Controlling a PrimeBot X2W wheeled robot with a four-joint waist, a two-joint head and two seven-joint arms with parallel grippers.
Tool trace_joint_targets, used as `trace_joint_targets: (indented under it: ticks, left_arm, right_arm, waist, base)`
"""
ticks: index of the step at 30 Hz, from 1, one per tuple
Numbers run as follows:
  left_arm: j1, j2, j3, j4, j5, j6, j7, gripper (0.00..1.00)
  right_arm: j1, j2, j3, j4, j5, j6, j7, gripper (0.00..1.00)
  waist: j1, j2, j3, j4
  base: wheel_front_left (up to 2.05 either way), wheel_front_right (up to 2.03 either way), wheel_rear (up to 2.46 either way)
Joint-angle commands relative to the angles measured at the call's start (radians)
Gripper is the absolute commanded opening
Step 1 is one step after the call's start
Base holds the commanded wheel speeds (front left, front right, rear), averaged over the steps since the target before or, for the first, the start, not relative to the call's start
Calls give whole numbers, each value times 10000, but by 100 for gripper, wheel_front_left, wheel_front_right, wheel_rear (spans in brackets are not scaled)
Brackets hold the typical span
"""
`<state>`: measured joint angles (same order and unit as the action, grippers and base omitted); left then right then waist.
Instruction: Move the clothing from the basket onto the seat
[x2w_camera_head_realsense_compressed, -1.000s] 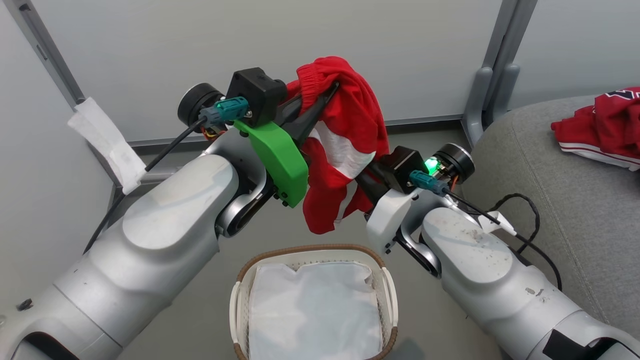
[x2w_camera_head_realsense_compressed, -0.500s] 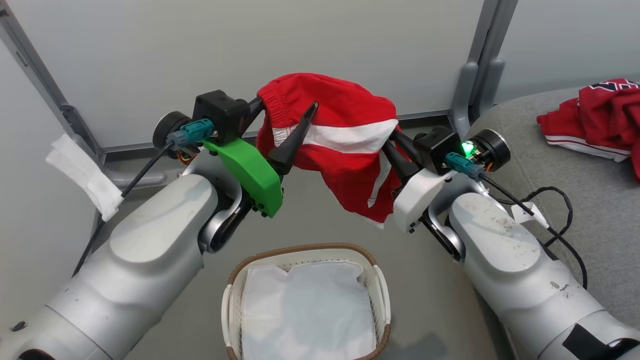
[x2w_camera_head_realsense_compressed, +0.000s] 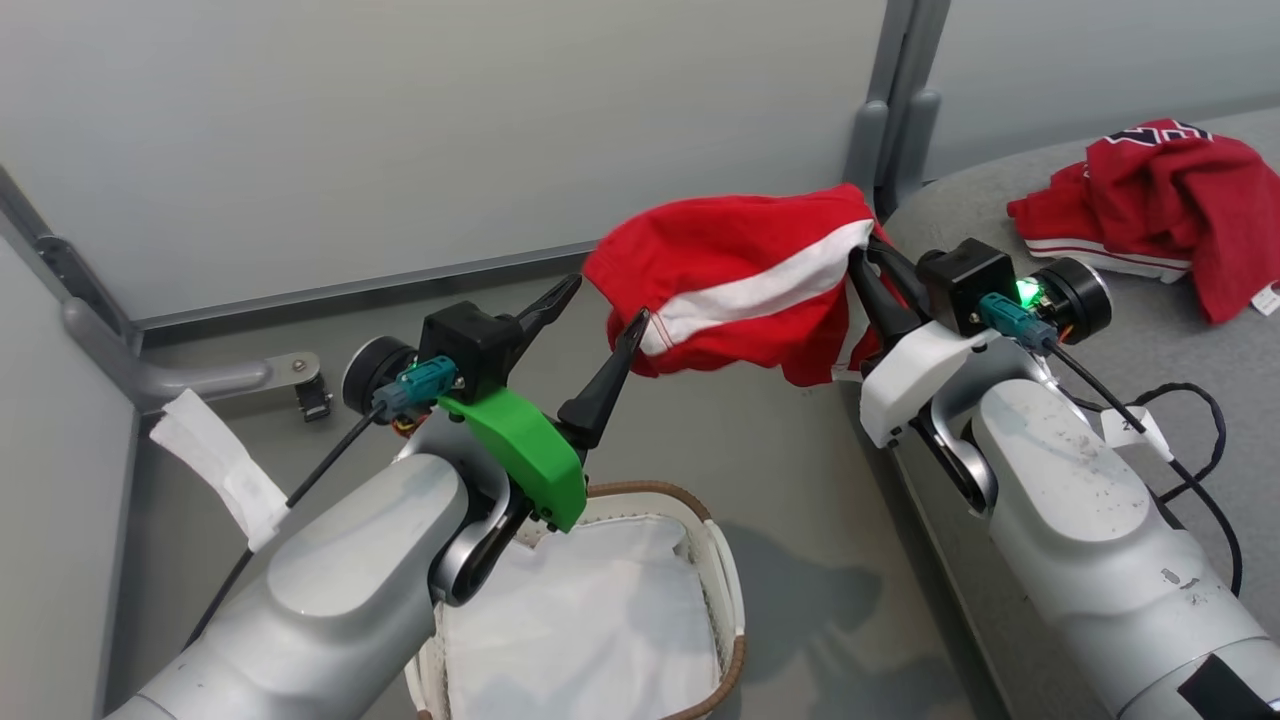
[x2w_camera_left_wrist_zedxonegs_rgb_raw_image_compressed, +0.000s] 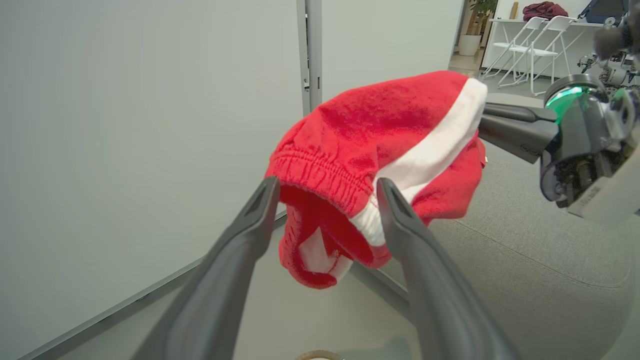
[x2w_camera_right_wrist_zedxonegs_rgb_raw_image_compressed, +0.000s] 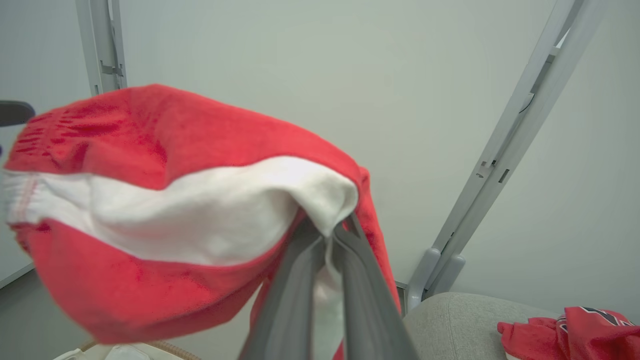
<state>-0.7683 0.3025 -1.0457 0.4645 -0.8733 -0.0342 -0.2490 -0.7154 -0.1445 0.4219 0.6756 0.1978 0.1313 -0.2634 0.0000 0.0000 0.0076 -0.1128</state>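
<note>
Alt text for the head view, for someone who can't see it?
The right gripper, shut on a bright red white-striped garment, holds it in the air beside the large grey fabric seat, where a crumpled red jersey lies. The left gripper stands open at the garment's other end, above the white brown-rimmed plastic basket.

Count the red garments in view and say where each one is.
2. The striped garment hangs in the air, pinched by the right gripper, near the open left gripper. The jersey lies crumpled on the grey seat. The white sheet in the basket could hide more.
</note>
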Motion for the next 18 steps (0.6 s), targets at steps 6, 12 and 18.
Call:
trace_joint_targets:
  ticks: [6, 12, 18]
  left_arm:
    - [558, -42, 65, 70, 354, 139, -148, 100]
    - [831, -133, 169, 90, 549, 122, -162, 100]
    - [933, -200, 259, 114, 794, 69, -162, 100]
  right_arm:
    - [385, -212, -527, -284, -255, -11, -20, 0]
    - [618, -310, -983, -571, -409, -11, -20, 0]
    - [888, -360, -1475, -865, -525, -11, -20, 0]
  waist:
    - [0, 0, 465, -1231]
    - [0, 0, 834, -2178]
    - [0, 0, 1190, -2980]
  base:
    - [0, 0, 0]
    - [0, 0, 0]
    - [0, 0, 0]
